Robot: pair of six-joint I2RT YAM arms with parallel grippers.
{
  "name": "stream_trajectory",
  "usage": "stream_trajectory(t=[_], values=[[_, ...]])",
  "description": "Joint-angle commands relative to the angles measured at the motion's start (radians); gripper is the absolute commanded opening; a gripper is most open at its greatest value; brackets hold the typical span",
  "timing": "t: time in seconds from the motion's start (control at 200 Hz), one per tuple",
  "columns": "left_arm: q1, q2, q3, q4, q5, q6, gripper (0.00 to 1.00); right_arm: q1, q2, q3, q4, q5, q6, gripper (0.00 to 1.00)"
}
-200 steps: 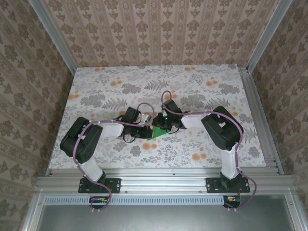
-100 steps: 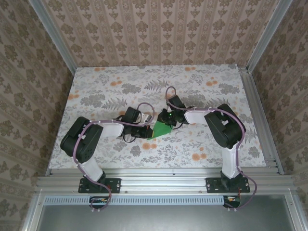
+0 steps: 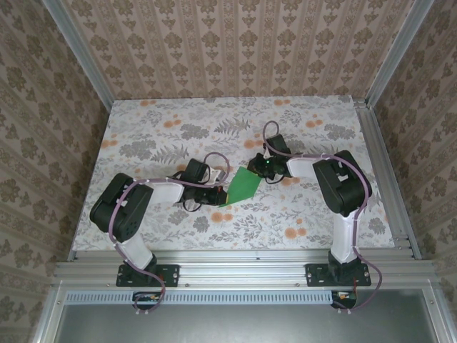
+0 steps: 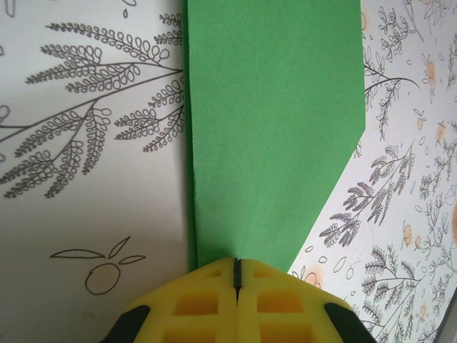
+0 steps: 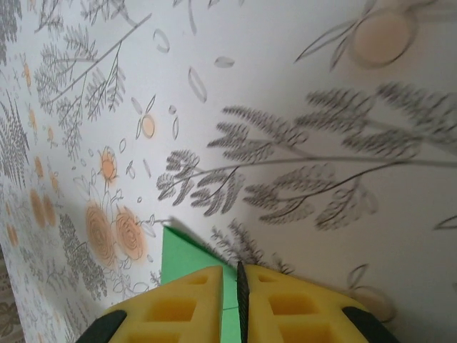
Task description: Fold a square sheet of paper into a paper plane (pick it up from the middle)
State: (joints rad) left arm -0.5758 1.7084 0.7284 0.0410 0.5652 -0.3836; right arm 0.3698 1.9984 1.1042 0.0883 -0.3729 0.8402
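We are looking at one green sheet of paper, folded into a long strip with a slanted corner, sitting over the middle of the floral tabletop between the two arms. We cannot tell whether it is lying flat or hanging slightly lifted. The left gripper is pinching its narrow end, its yellow fingers pressing together with just a seam between them. The right gripper is sliding along the sheet toward the opposite end, jaws nearly together on the green edge. From above, both wrists are covering the ends of the sheet. Patterned wallpaper is lining three sides, and an aluminium rail is carrying both bases. We are counting one sheet, two arms, two grippers, and two yellow fingers on each.
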Motion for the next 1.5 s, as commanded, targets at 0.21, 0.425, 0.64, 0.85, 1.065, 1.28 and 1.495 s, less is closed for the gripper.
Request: stream_trajectory(t=[0.21,0.425,0.64,0.85,1.065,1.28,1.495], values=[[0.002,0.054,-0.031,-0.213,-0.067,0.037,0.04,-0.063,-0.085,-0.045,-0.047,0.076,-0.085,0.19],[0.002,0.057,-0.025,-0.214,-0.064,0.04,0.04,-0.001,-0.226,-0.105,-0.016,0.039,-0.031,0.19],[0.001,0.058,-0.023,-0.201,-0.055,0.035,0.04,0.152,-0.179,-0.13,0.152,-0.004,0.129,0.19],[-0.001,0.042,-0.029,-0.193,-0.047,0.029,0.04,0.222,-0.032,-0.09,0.244,-0.022,0.209,0.18],[-0.002,0.026,-0.047,-0.179,-0.042,0.022,0.04,0.219,0.021,-0.071,0.166,0.043,0.154,0.18],[-0.018,-0.02,-0.062,-0.2,-0.052,0.012,0.04,0.203,0.029,-0.052,0.003,0.129,0.096,0.17],[-0.051,-0.076,-0.095,-0.237,-0.086,-0.002,0.04,0.193,0.063,-0.072,0.017,0.126,0.097,0.16]])
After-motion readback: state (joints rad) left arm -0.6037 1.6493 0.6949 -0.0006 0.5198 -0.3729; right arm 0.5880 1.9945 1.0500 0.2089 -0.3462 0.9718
